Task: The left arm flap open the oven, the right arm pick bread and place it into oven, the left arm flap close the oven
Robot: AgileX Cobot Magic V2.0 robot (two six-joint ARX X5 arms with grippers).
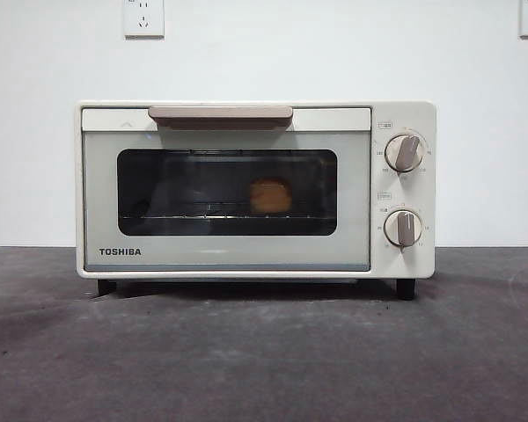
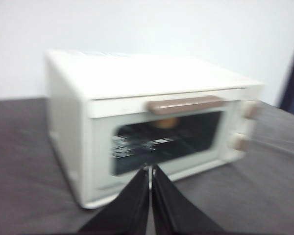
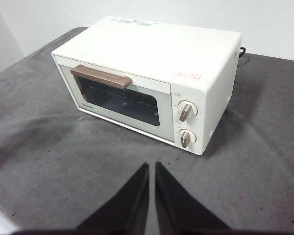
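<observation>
Oven (image 1: 255, 189): mid-desk (image 1: 264, 352), set toward the far edge; door shut
Bread (image 1: 270, 195): inside on the wire rack (image 1: 202, 214), seen through the glass, right of centre
Left claw (image 2: 150, 169): pressed together, empty; away from the oven door
Right claw (image 3: 152, 166): pressed together, empty; apart from the oven, over the desk

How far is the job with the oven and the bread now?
It looks finished. The small golden bread bun sits on the wire rack inside the cream-white Toshiba toaster oven, whose door is shut. The left gripper and right gripper hold nothing, away from the oven. Nothing appears left.
</observation>
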